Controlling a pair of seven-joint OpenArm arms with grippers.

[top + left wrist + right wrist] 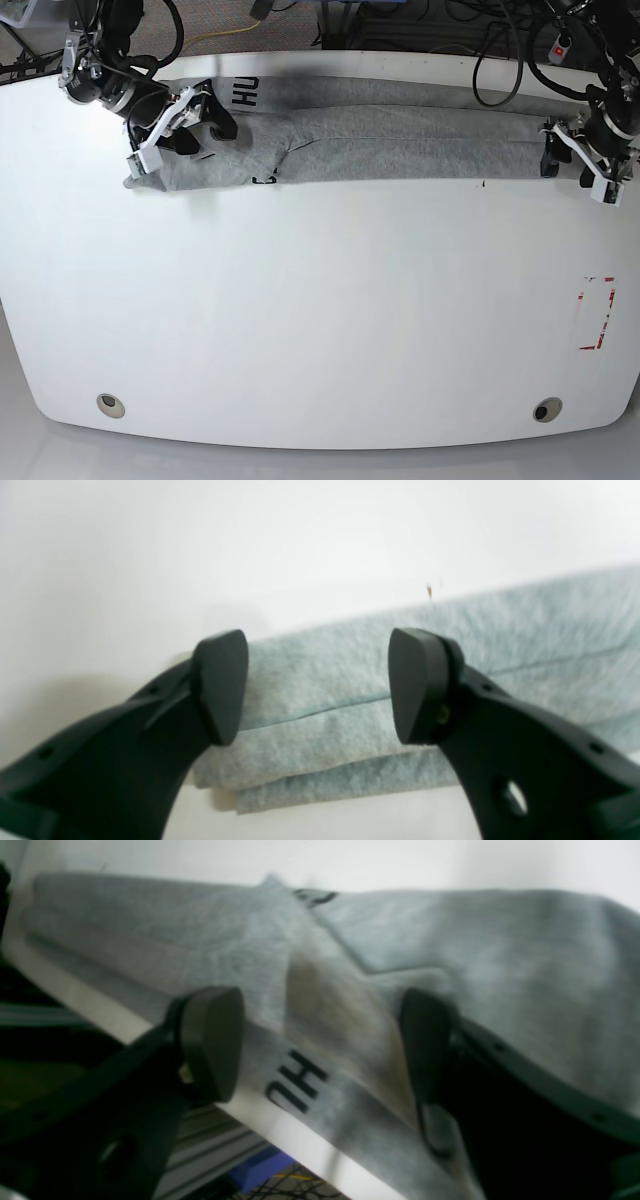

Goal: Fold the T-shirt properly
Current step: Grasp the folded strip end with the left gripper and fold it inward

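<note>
Now the T-shirt [400, 135] is being left in a long band. Both the left gripper [318, 685] and right gripper [320, 1042] are being held spread, pinching nothing; ends should be regripped squarely.

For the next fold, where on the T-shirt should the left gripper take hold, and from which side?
Probably the stacked end of the T-shirt, where the folded layers finish together. The open left gripper is still above that end, but coming in endwise and low should catch every layer.

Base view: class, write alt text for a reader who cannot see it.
A grey T-shirt, folded into a long strip, lies along the far edge of a white table. An open gripper sits at each end: right gripper at the picture's left, left gripper opposite.
</note>
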